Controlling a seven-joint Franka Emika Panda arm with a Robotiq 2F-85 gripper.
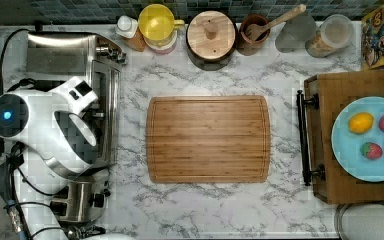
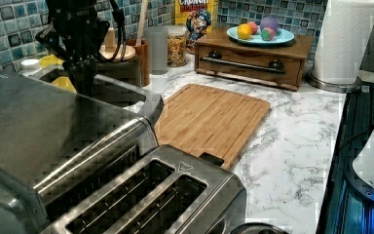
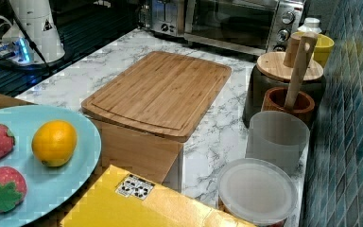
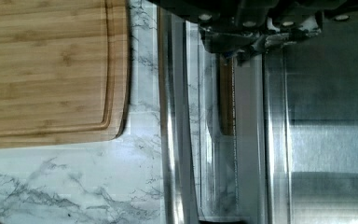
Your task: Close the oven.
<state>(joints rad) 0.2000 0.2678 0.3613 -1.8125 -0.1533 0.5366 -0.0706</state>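
Note:
The brushed-steel oven (image 1: pixel 60 55) stands at the top view's left, under my white arm. Its glass door (image 4: pixel 212 154) with the bar handle (image 4: pixel 172 140) stands almost upright against the oven's front (image 3: pixel 236 21). I cannot tell whether a narrow gap is left. My gripper (image 4: pixel 242 51) is shut on nothing and hangs over the door's top edge, where the door meets the oven's roof (image 4: pixel 331 140). In the left view the black gripper (image 2: pixel 83 80) points down at the middle of the oven's front edge.
A two-slot toaster (image 1: pixel 80 200) sits beside the oven. A bamboo cutting board (image 1: pixel 208 139) lies mid-counter. Jars, a cup and a utensil holder (image 1: pixel 252 32) line the back wall. A wooden drawer box (image 1: pixel 330 150) carries a blue plate (image 1: pixel 345 145) of fruit.

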